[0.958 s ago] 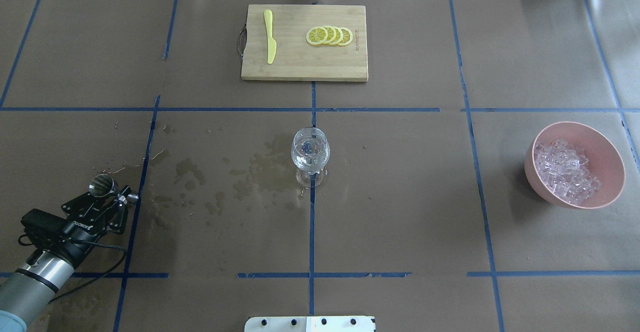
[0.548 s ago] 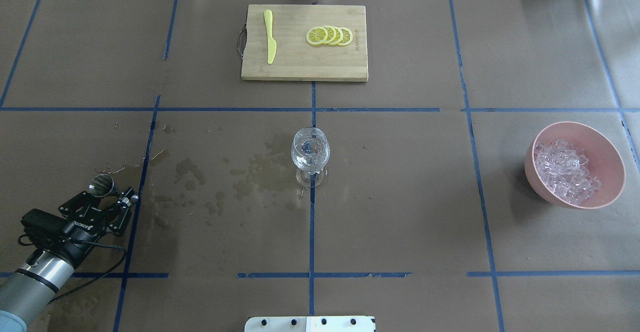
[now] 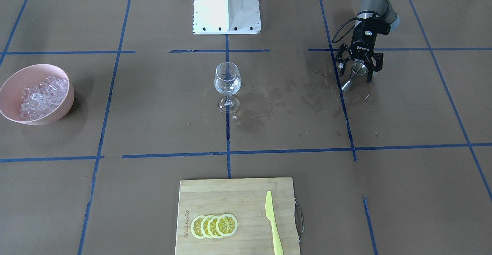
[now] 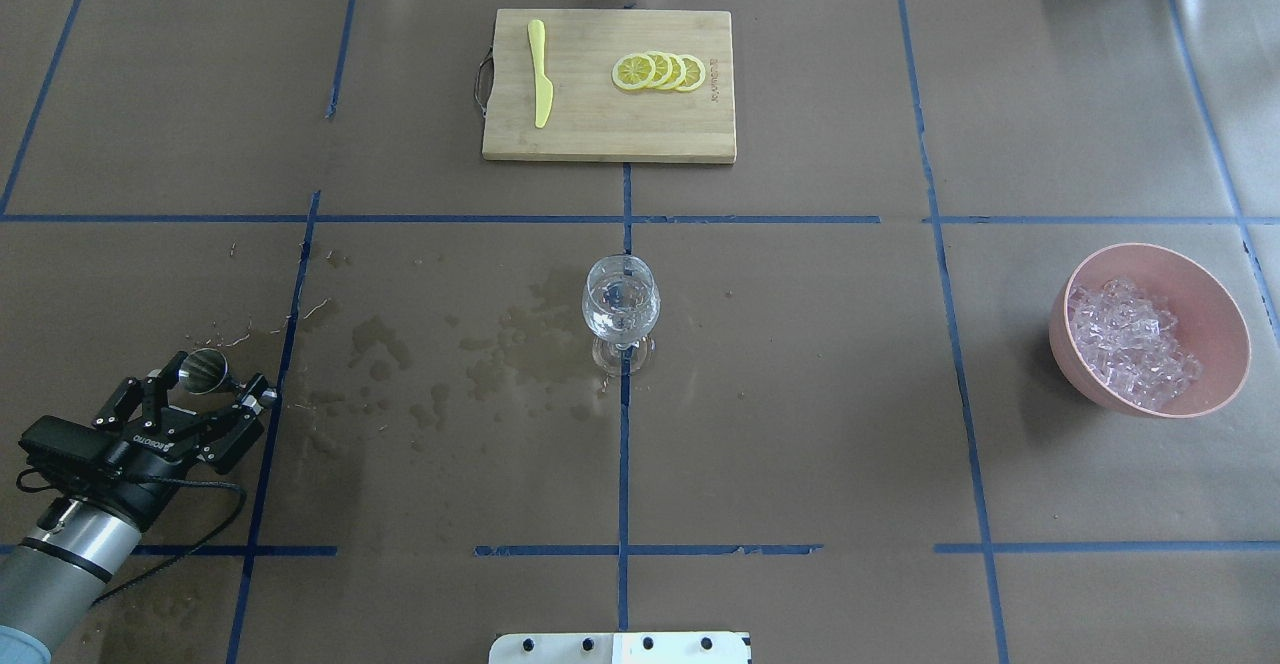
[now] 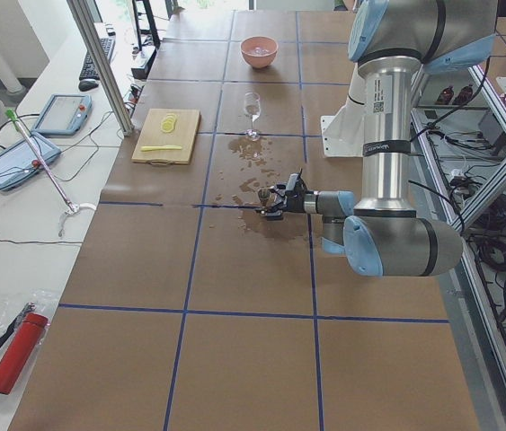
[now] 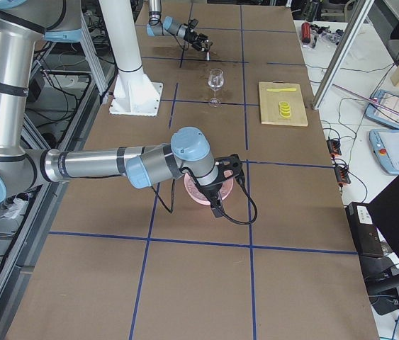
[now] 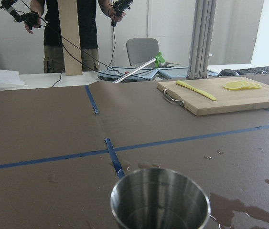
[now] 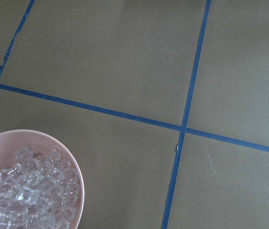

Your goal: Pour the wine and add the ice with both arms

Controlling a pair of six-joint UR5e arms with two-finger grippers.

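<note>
A clear wine glass (image 4: 621, 309) with a little clear liquid stands at the table's middle; it also shows in the front view (image 3: 227, 82). A pink bowl (image 4: 1225, 294) on the right holds a heap of clear ice cubes (image 4: 1130, 344), which the right wrist view (image 8: 24, 200) also shows. My left gripper (image 4: 205, 391) is open at the near left. A steel jigger (image 4: 203, 371) stands between its spread fingertips, seen close in the left wrist view (image 7: 160, 198). My right gripper (image 6: 217, 202) hangs over the bowl, seen only in the exterior right view; it is open.
A bamboo cutting board (image 4: 600, 134) at the far middle carries lemon slices (image 4: 660, 72) and a yellow knife (image 4: 540, 74). Wet patches (image 4: 520, 339) darken the paper between jigger and glass. The white pedestal (image 3: 226, 5) stands at the robot's side.
My left gripper's fingers have spread apart and the hand has drawn back a little toward the robot. The jigger stays standing in place. The glass and bowl have not moved.
</note>
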